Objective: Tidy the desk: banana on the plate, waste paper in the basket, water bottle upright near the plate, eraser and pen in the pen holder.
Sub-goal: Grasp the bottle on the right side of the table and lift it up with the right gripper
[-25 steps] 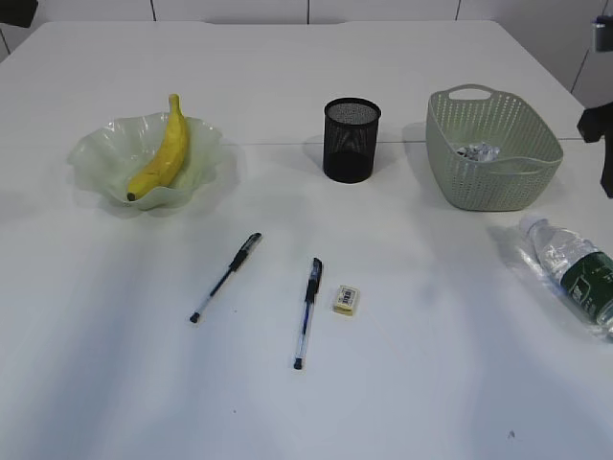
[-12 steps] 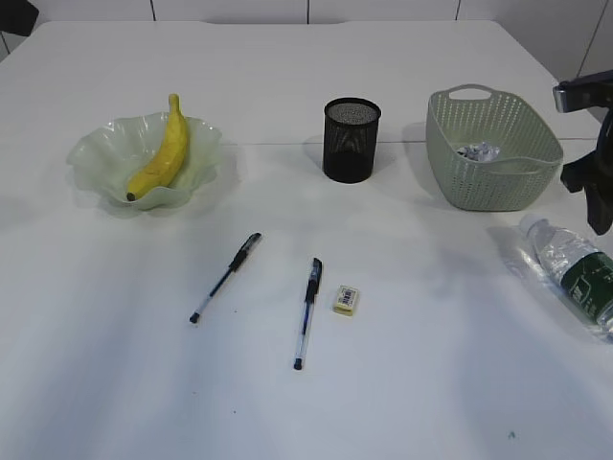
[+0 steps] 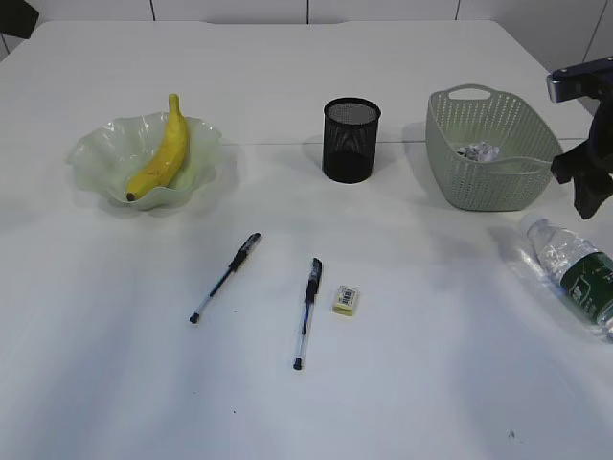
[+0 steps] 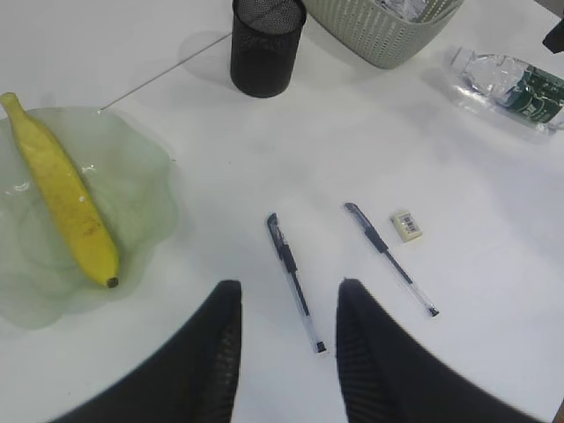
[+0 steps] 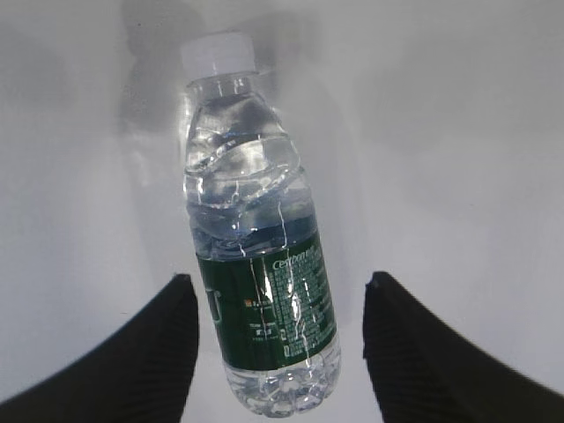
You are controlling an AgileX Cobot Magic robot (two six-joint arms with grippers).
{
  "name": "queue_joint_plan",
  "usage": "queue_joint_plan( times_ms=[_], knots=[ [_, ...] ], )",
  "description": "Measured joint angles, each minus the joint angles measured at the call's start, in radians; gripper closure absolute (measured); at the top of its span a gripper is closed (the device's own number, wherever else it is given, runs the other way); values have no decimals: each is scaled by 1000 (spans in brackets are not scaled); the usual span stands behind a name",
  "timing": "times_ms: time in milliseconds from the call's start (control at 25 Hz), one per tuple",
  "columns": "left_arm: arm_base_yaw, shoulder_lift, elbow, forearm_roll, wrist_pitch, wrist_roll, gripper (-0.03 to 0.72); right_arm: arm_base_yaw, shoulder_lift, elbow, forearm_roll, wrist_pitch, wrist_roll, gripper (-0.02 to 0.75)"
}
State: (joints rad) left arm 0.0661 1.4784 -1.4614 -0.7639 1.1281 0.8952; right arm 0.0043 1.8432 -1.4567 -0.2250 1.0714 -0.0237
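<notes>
Exterior view: my right gripper (image 3: 586, 182) hangs at the right edge, above and just behind the water bottle (image 3: 575, 273). The bottle lies on its side on the table (image 3: 431, 383), cap toward the basket (image 3: 490, 149), base running off frame toward the near right. The banana (image 3: 165, 153) lies on the plate (image 3: 105, 153); waste paper (image 3: 477, 150) sits in the basket. 2 pens (image 3: 226, 277) (image 3: 306, 311) and the eraser (image 3: 347, 299) lie mid-table, in front of the pen holder (image 3: 351, 139). My right arm is plainly the nearer to the bottle.

Left wrist view: my left gripper (image 4: 286, 352) is parted, empty, high above the table, with the left pen (image 4: 295, 282) showing between its fingers (image 4: 216, 352) far below.

Right wrist view: my right gripper (image 5: 278, 352) is wide apart and holds nothing. The bottle (image 5: 260, 273) lies directly below, between my 2 fingers (image 5: 154, 352), its long axis running away from me, cap at the far end, tilted slightly left. Its labelled body sits nearer my left finger. Nothing obstructs a descent; I judge a slight shift is needed to centre it.
</notes>
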Motion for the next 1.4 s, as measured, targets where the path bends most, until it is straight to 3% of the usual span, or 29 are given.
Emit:
queue_joint_plan(
  times_ms=[80, 280, 400, 1400],
  knots=[
    [0, 0, 0, 0, 0, 0, 437, 0, 4, 0, 0, -2, 0, 281],
    [0, 0, 0, 0, 0, 0, 437, 0, 7, 0, -8, -39, 16, 160],
    [0, 0, 0, 0, 0, 0, 437, 0, 30, -12, -14, -50, 24, 138],
    [0, 0, 0, 0, 12, -2, 437, 0, 190, -53, 75, -66, -114, 150]
  ],
)
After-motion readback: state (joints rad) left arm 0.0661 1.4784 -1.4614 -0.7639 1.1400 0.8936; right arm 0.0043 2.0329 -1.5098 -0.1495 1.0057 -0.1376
